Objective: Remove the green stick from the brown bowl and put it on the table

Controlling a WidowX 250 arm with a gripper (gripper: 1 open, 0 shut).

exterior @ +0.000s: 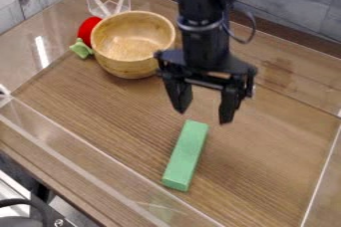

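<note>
The green stick (185,155) lies flat on the wooden table (80,102), in the near middle, with nothing touching it. My gripper (202,105) hangs above its far end, pointing down, open, with empty space between the two black fingers (177,93). The brown bowl (132,44) stands at the back left of the table, upright and empty, well apart from the gripper and the stick.
A red object (90,28) and a small green piece (82,48) sit just left of the bowl. Clear plastic walls (40,136) run along the table's left and near edges. A black cable hangs off the arm on the right.
</note>
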